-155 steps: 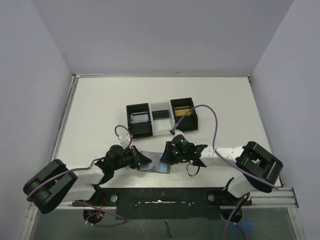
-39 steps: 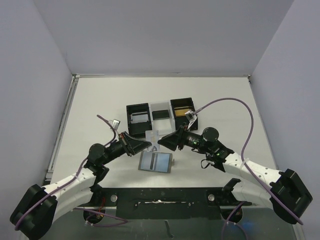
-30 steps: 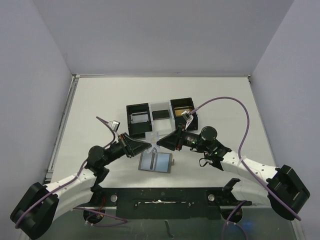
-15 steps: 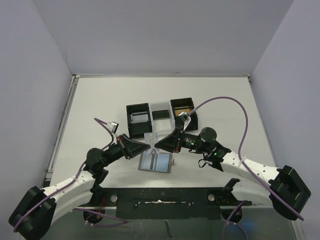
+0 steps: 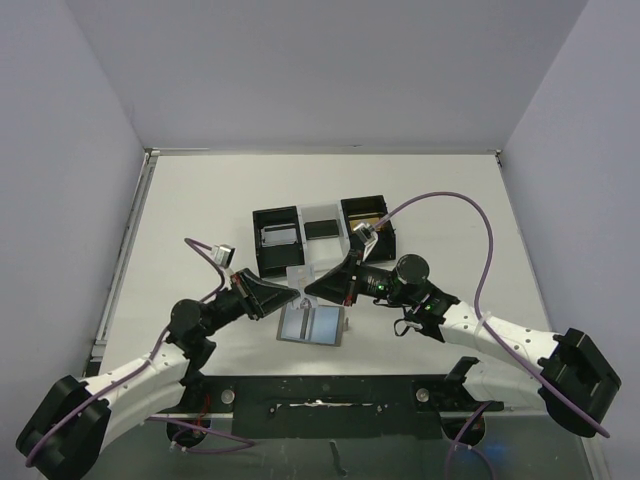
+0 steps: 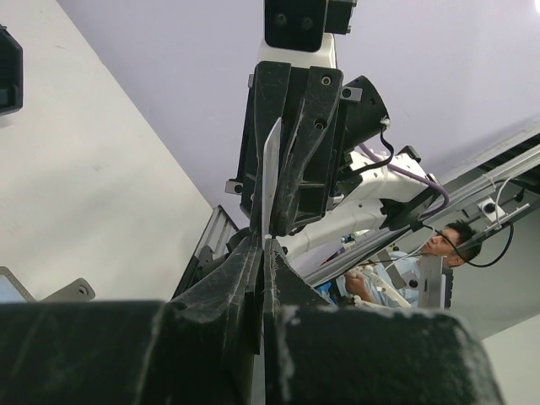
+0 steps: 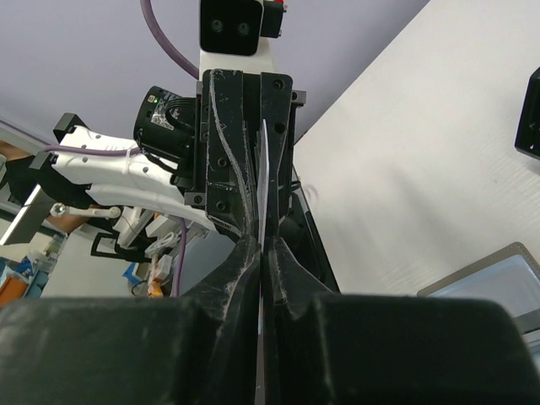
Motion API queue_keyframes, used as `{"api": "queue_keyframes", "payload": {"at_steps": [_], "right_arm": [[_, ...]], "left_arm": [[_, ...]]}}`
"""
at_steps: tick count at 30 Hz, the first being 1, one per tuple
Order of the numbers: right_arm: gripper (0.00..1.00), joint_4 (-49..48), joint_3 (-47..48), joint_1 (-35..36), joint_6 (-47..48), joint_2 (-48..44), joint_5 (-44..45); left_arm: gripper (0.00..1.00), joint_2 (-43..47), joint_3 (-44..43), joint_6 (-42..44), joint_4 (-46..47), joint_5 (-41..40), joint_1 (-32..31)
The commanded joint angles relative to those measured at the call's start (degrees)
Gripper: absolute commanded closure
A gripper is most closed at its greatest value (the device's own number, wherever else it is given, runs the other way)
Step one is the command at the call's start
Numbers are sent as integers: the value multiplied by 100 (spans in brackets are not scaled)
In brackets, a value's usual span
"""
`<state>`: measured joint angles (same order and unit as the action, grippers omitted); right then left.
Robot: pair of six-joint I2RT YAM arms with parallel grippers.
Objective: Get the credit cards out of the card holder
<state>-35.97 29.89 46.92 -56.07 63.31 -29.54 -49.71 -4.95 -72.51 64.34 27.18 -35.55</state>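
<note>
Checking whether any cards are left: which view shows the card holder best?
The top external view: the card holder lies open, both panels visible. The right wrist catches only a corner; the left wrist, barely a sliver.

card holder (image 5: 318, 326) open flat, card (image 5: 300, 278) pinched aloft

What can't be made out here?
- Face of the card: edge-on in both wrist views. In the top view it is tiny and pinched between the left gripper and the right gripper.
- Whether more cards sit in the holder: too small in the top view, and the wrist views cut it off at the frame edge.
- What lies in the tray: top view only, too small to identify.
</note>
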Motion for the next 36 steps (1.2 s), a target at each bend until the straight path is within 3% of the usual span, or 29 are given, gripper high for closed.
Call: {"api": "queue_keyframes", "payload": {"at_steps": [1,9,15,18,25,33,36], "right_arm": [[100,-168,241,79,122,-103,72],[100,361,187,37,406,-418,369],[100,834,43,85,886,-837,1057],[100,1124,-35,101,1184,-1028,1386],[100,2042,333,225,2024,-1027,1876],[100,3195,1090,637,3324,-610,3163],[100,3739,1727,634,3633,-42,3115]], "left_arm": [[94,336,-59,276,-342,-168,-45],[68,1025,-470,1056,-2340,-277,-34],[31,1541,-1744,2748,-5773,-1200,53],[30,1454,-2249,3200,-6781,-1590,181],[29,1137,-3666,3966,-9182,-3668,339],[28,1295,-3993,4544,-9616,-4987,722],[28,1296,-3706,4590,-9318,-4771,901]]}}
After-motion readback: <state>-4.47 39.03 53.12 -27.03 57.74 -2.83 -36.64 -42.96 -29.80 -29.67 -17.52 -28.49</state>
